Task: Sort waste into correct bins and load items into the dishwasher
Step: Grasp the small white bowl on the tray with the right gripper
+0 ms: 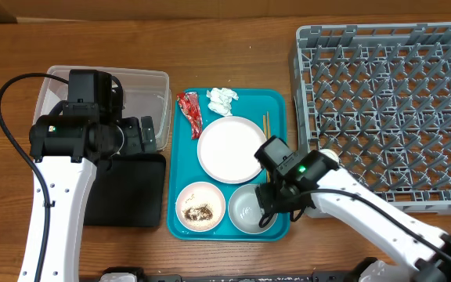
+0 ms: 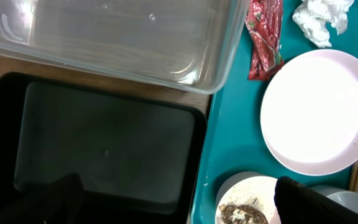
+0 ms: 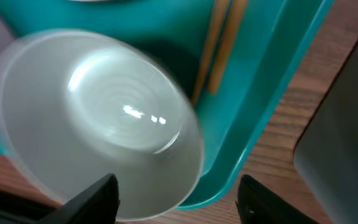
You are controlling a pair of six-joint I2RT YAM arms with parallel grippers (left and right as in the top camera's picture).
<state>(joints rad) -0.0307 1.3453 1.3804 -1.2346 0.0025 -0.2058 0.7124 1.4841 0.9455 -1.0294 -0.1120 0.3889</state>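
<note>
Trouble may come at the empty bowl: the right hand is closing on it, holding nothing, and its smooth rim could slip, knocking the chopsticks.

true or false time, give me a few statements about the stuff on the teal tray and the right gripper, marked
1. The wrapper lies on the teal tray. True.
2. The plate sits in the rack. False: it is on the teal tray.
3. One bowl holds brown scraps. True.
4. The tissue lies in that bowl. False: it is on the teal tray, beside the wrapper.
5. The right gripper is shut on the chopsticks. False: it is closing on the empty bowl, and the chopsticks lie on the teal tray.
</note>
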